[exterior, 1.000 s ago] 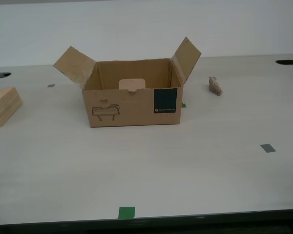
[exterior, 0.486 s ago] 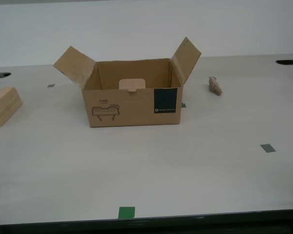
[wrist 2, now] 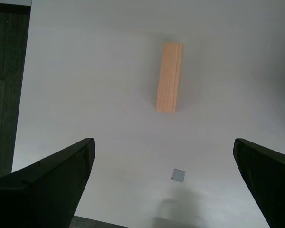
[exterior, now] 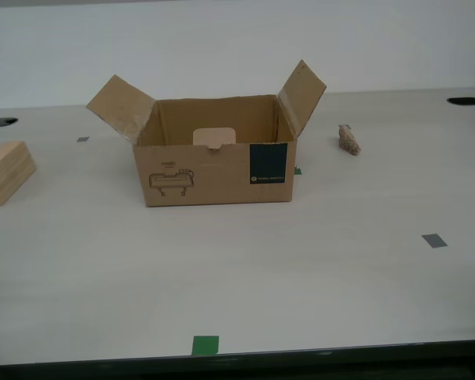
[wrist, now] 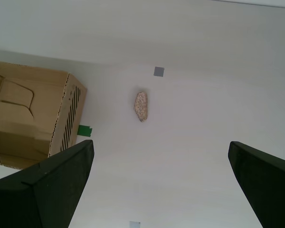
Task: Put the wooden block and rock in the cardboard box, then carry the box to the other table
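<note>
The cardboard box [exterior: 215, 162] stands open in the middle of the table, its two side flaps raised; its corner also shows in the first wrist view [wrist: 33, 118]. The wooden block [exterior: 5, 172] lies at the exterior view's left edge. The rock [exterior: 348, 139] lies to the exterior view's right of the box. My second gripper [wrist 2: 164, 183] hovers open high above the wooden block [wrist 2: 169, 77]. My first gripper [wrist: 161, 183] hangs open high above the rock [wrist: 141, 106]. Neither arm shows in the exterior view. The other table is out of view.
Small grey tape squares [exterior: 434, 240] and green tape marks [exterior: 205, 344] dot the white tabletop. Dark cable holes [exterior: 466, 100] sit at the far corners. The table's front edge [exterior: 237, 356] runs along the exterior view's bottom.
</note>
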